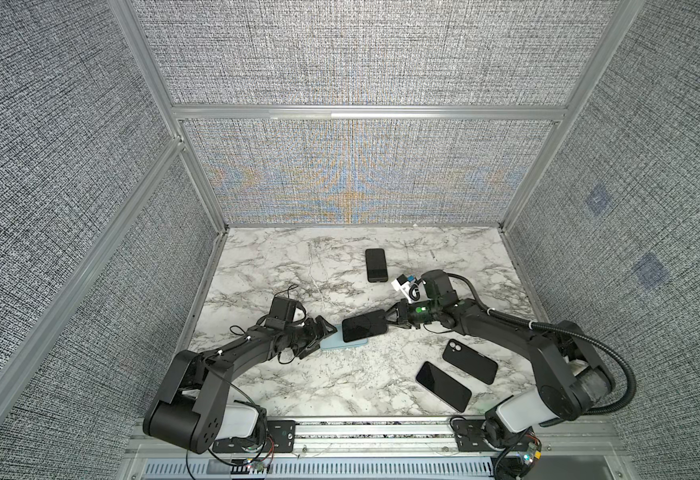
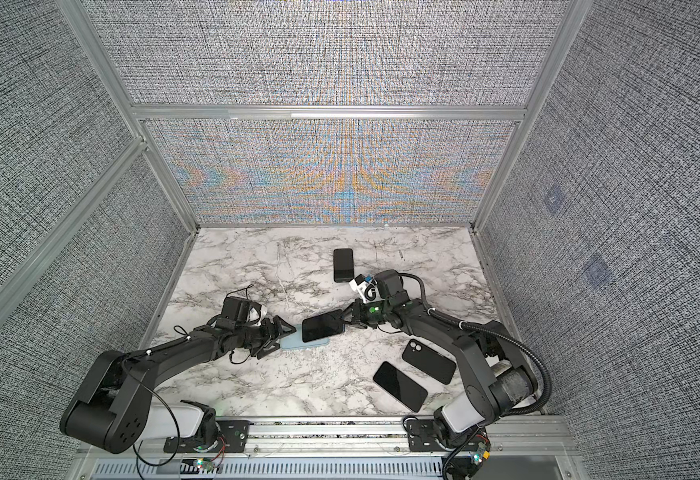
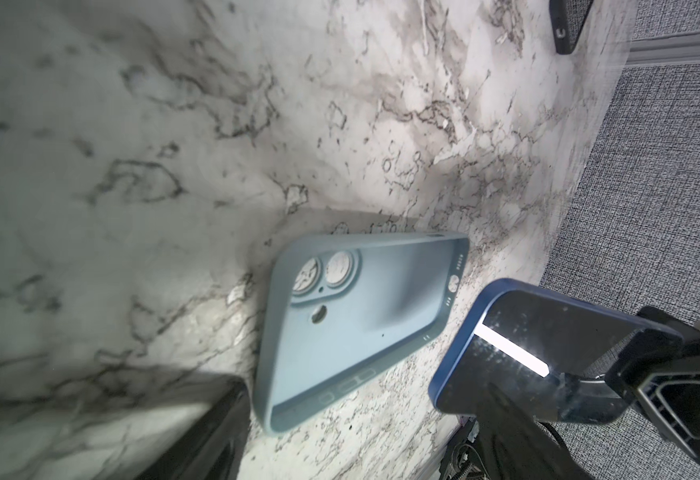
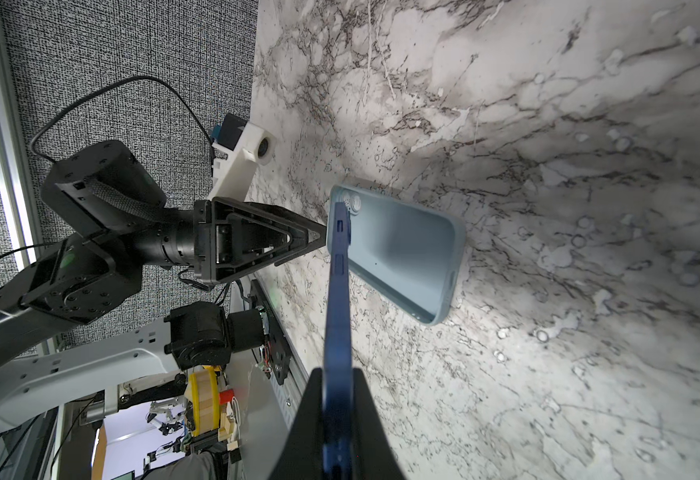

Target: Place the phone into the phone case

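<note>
The left arm reaches from its base at 7 o'clock, forearm low and nearly flat, towards the middle of the desk (image 1: 281, 266). The left tool (image 1: 321, 341) is released, its jaws spread wide about the 8 o'clock end of the light blue phone case (image 1: 352, 344); I cannot tell whether it touches. The case lies hollow side up on the desk, just off centre.

The right arm rises from 5 o'clock, elbow high, forearm running towards 9 o'clock. The right tool (image 1: 386, 323) is clenched on the 3 o'clock end of the blue-edged phone (image 1: 364, 325), which is held screen up and tilted, above the case and not seated in it.

In both top views the phone covers the case's 2 o'clock part. The left wrist view shows two blurred dark fingers (image 3: 211, 419). The right wrist view shows the phone edge-on.

A black phone (image 1: 377, 265) lies at 12 o'clock. A second black phone (image 1: 443, 385) and a black slab with two lens rings (image 1: 469, 360) lie at 4 o'clock.
</note>
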`<state>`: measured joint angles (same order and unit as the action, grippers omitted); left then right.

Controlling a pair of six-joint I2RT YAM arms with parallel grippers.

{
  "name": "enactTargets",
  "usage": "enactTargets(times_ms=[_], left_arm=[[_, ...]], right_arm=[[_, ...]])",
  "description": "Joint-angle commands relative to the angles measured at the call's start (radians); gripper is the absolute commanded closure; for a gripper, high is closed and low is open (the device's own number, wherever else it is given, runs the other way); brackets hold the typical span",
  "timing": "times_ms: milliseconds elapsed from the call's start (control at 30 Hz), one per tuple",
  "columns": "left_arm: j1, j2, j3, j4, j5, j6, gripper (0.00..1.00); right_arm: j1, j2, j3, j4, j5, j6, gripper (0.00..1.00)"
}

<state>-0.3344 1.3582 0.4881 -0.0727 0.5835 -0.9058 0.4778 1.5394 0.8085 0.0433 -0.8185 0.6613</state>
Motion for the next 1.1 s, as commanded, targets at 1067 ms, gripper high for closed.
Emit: enactTargets(times_ms=[1067], left_arm=[[0.02,0.119,0.136,-0.175,-0.106,0.105,0.25]], right_arm=[[0.034,0.187,0.148,-0.08,-0.051,0.005,0.9]])
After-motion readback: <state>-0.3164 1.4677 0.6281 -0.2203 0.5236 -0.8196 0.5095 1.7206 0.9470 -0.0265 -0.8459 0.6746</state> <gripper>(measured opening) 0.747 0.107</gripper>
